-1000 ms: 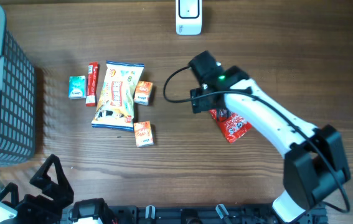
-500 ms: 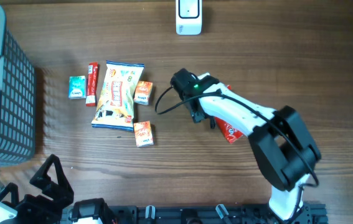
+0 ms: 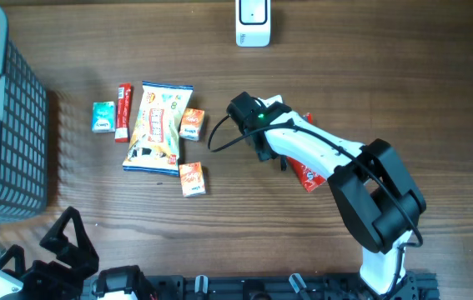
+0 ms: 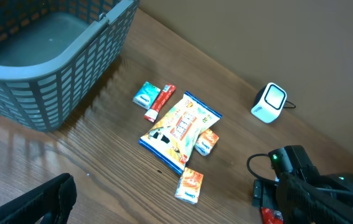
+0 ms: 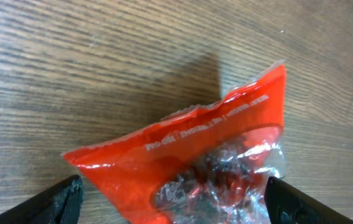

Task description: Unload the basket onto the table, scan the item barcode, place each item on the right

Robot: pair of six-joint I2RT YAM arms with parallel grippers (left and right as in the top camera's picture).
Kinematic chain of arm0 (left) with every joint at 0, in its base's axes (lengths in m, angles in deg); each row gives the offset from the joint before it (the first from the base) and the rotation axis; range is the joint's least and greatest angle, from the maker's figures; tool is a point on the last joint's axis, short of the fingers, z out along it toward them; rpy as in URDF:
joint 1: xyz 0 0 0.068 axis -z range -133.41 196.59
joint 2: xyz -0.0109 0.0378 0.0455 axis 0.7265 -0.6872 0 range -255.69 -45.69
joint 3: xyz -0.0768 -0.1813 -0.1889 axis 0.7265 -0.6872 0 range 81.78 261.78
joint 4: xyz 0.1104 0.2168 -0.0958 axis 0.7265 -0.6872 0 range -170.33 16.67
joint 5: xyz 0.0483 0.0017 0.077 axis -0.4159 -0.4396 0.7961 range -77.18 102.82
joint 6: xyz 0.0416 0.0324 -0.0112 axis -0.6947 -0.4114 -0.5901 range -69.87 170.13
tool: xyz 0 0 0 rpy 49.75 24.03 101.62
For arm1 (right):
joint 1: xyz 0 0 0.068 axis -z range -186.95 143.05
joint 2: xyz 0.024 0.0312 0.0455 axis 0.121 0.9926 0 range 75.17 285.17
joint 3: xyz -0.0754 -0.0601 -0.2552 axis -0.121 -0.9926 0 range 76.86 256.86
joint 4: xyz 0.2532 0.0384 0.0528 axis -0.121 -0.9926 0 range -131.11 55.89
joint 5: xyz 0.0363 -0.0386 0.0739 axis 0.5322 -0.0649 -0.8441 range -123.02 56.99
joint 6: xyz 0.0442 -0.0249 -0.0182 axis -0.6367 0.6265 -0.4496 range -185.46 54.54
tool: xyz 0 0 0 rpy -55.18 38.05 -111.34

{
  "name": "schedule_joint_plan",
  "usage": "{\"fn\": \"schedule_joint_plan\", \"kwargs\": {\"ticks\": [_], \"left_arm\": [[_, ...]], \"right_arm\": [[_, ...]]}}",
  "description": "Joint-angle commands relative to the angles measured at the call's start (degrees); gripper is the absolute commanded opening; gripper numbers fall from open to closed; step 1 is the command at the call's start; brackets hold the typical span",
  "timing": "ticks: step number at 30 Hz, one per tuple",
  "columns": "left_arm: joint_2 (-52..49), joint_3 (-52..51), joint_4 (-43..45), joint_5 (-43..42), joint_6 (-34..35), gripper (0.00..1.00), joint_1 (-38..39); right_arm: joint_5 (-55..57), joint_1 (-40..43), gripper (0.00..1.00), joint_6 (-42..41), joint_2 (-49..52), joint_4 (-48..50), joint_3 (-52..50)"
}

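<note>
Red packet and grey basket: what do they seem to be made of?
Red packet: thin plastic film, glossy, by its crinkles, bright glare and a clear patch showing the contents. Grey basket: likely moulded plastic, matte, by its uniform colour and regular grid of openings.

Mock shop checkout on a brown wooden table (image 3: pixel 386 83): white boxy barcode scanner (image 3: pixel 253 22) at twelve o'clock, grey plastic-mesh shopping basket (image 3: pixel 19 125) at nine, colourful snack packets (image 3: pixel 158 127) centre.

glossy red packet (image 5: pixel 188 155), perhaps sweets, flat, apart from white scanner (image 3: pixel 253 22)
</note>
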Motion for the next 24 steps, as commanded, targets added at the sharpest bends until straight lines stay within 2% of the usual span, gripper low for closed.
{"fn": "schedule_joint_plan", "kwargs": {"ticks": [1,8,11,15,16,18,24], "left_arm": [[-0.02,0.24,0.15,-0.66,0.02,1.00,-0.22],[-0.02,0.24,0.15,-0.66,0.02,1.00,-0.20],[-0.02,0.24,0.13,-0.66,0.02,1.00,-0.22],[-0.02,0.24,0.15,-0.66,0.02,1.00,-0.20],[-0.02,0.24,0.15,-0.66,0.02,1.00,-0.20],[-0.02,0.24,0.15,-0.66,0.02,1.00,-0.22],[-0.02,0.24,0.15,-0.66,0.02,1.00,-0.20]], "right_arm": [[4.04,0.70,0.93,-1.14,2.64,0.24,-0.70],[4.37,1.60,0.91,-1.62,5.16,0.07,-0.70],[4.81,1.60,0.75,-2.82,5.25,0.09,-0.70],[4.48,1.60,0.36,-2.80,5.22,-0.13,-0.68],[4.35,1.60,0.29,-2.80,5.22,-0.15,-0.68],[4.37,1.60,0.21,-2.78,5.20,-0.83,-0.09],[1.51,1.60,0.09,-2.73,4.74,-6.73,6.99]]}}
